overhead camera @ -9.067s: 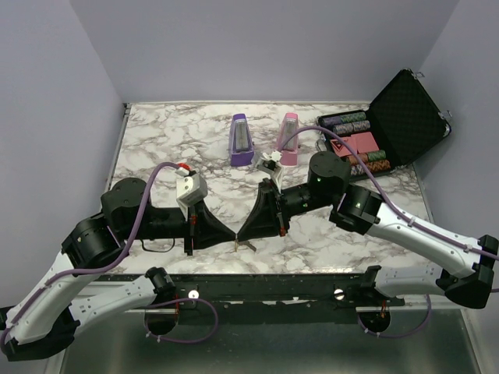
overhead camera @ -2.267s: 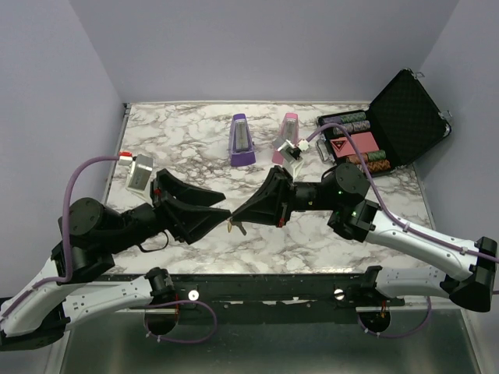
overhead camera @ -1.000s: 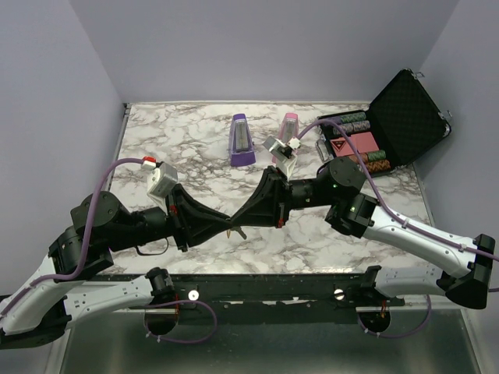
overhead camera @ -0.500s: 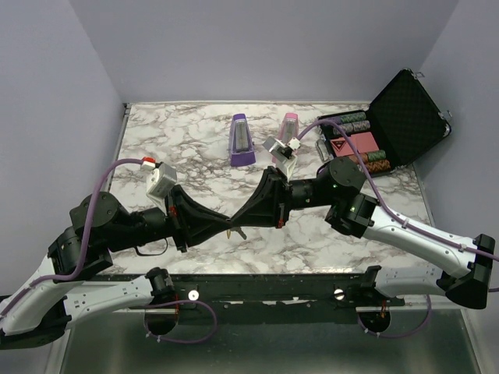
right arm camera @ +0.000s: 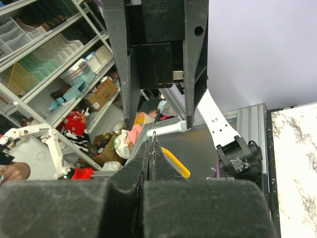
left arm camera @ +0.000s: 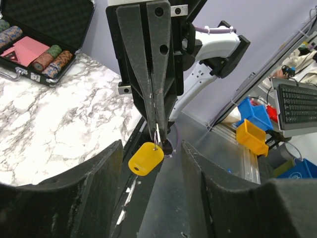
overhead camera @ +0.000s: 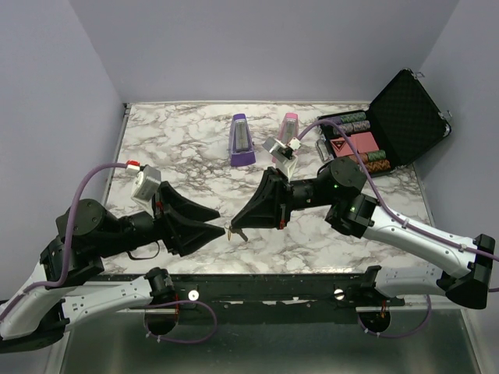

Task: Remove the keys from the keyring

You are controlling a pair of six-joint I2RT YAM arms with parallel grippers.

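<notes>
No key looks to be off yet. The keys (left arm camera: 146, 158), with their bright yellow part, still dangle from the keyring (left arm camera: 156, 142), and I see no loose key on the marble table (overhead camera: 156, 132). Both the separating and the setting down are probably still to do. How many keys hang there is too small to tell.

Taking the purple metronome (overhead camera: 241, 140) as the marker, the left gripper (overhead camera: 221, 220) sits on the near-edge side of it and slightly to its left. Its arm reaches in low from the left and the claw points rightward at the bundle. Its jaws stand apart with nothing between them. In the left wrist view the two dark fingers frame the yellow part without touching it.

The keys hang almost straight toward the near edge from the purple metronome. They appear lifted off the tabletop, just beyond the left claw's tips.

The right gripper (overhead camera: 236, 224) comes in immediately right of that spot, also on the near side of the purple metronome. Its arm is stretched across from the right and its fingers angle down and left. Those jaws are pressed fully together on the top of the ring, whose small wire loop pokes out between the tips in the right wrist view. The two claws face each other nose to nose, near but apart.
</notes>
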